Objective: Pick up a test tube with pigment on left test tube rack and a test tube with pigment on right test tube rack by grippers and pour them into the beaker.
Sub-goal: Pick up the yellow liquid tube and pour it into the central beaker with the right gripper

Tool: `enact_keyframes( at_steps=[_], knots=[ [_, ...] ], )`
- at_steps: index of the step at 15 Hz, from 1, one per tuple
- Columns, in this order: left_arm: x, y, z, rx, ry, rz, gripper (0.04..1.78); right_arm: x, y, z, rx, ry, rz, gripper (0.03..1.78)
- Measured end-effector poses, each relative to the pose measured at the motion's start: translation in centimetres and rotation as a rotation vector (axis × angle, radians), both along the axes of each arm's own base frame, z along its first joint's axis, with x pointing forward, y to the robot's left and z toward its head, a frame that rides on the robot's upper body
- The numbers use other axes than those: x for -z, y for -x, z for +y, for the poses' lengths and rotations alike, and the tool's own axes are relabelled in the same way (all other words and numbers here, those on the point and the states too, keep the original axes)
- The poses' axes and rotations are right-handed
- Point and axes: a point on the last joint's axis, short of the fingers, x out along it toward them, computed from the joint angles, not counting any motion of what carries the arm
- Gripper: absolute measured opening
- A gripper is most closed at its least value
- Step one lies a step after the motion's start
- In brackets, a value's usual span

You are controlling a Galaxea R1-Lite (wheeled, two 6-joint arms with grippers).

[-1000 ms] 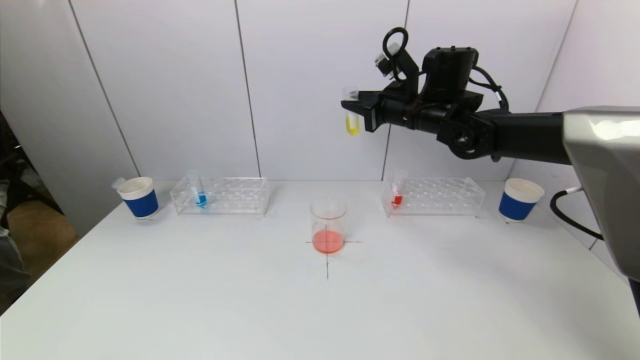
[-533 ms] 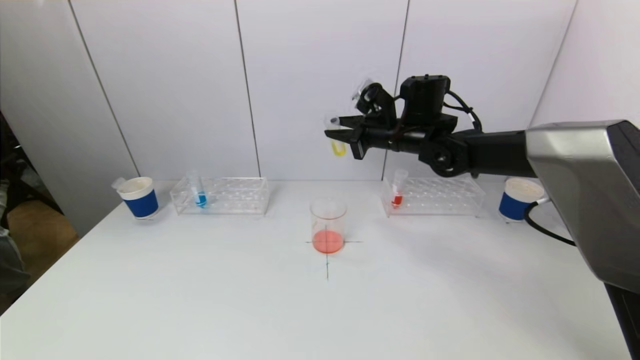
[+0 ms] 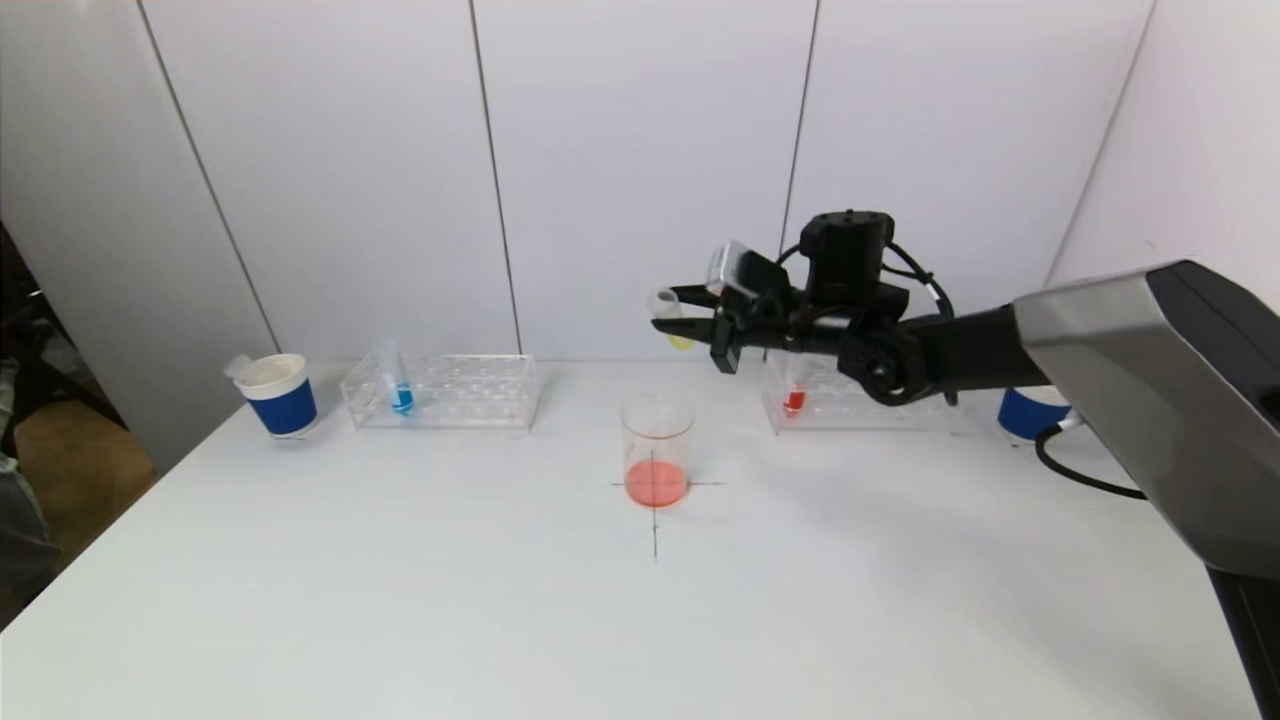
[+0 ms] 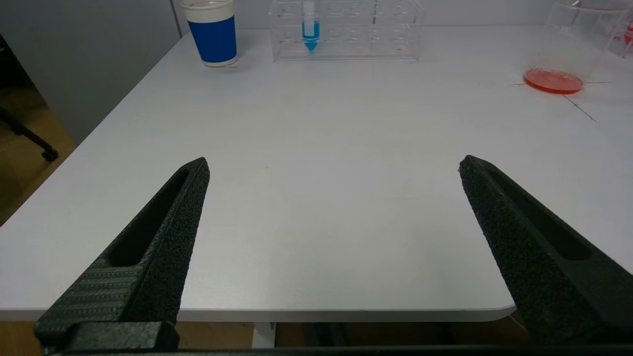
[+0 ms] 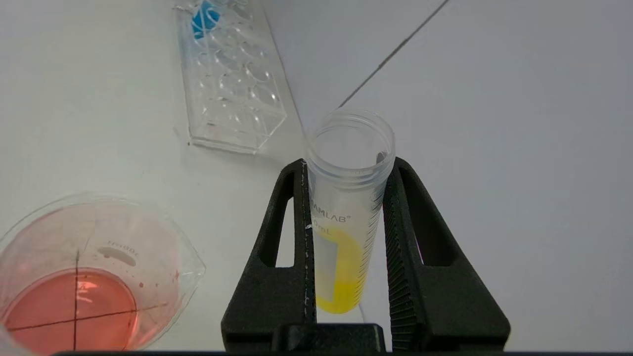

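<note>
My right gripper (image 3: 668, 309) is shut on a clear test tube with yellow pigment (image 3: 674, 325), held in the air above and a little behind the beaker (image 3: 656, 448). The tube leans, its open mouth toward the left. In the right wrist view the tube (image 5: 346, 212) sits between both fingers (image 5: 277, 257) with the beaker (image 5: 94, 277) off to one side. The beaker holds orange-red liquid. The left test tube rack (image 3: 440, 390) carries a blue tube (image 3: 399, 386); the right test tube rack (image 3: 870, 400) carries a red tube (image 3: 794, 399). My left gripper (image 4: 334, 165) hangs open at the table's near edge.
A blue-banded paper cup (image 3: 279, 394) stands left of the left rack. Another such cup (image 3: 1028, 413) shows behind my right arm. A black cross (image 3: 655, 520) is drawn on the white table (image 3: 500, 600) under the beaker.
My right arm has come down and to the left with the yellow tube, closer to the beaker. The tube has tipped from upright to leaning. The left gripper stays open.
</note>
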Motion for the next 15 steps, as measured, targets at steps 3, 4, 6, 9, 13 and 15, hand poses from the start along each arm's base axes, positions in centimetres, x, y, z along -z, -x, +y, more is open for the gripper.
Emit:
enact_keyframes(
  at_steps=[3, 4, 6, 9, 13, 15],
  knots=[
    [0.0, 0.0, 0.0, 0.000, -0.001, 0.000, 1.76, 1.3, 0.3, -0.3, -0.046, 0.020, -0.050, 0.47],
    [0.0, 0.0, 0.0, 0.000, 0.000, 0.000, 1.76, 1.6, 0.3, -0.3, -0.059, 0.025, -0.059, 0.47],
    [0.0, 0.0, 0.0, 0.000, 0.000, 0.000, 1.76, 2.2, 0.4, -0.3, -0.068, 0.028, -0.093, 0.47],
    [0.0, 0.0, 0.0, 0.000, 0.000, 0.000, 1.76, 3.3, 0.3, 0.1, -0.095, 0.037, -0.150, 0.47],
    [0.0, 0.0, 0.0, 0.000, 0.000, 0.000, 1.76, 4.9, 0.1, 0.4, -0.106, 0.049, -0.212, 0.47],
    [0.0, 0.0, 0.0, 0.000, 0.000, 0.000, 1.76, 5.4, 0.0, 0.6, -0.109, 0.053, -0.261, 0.47]
  ],
)
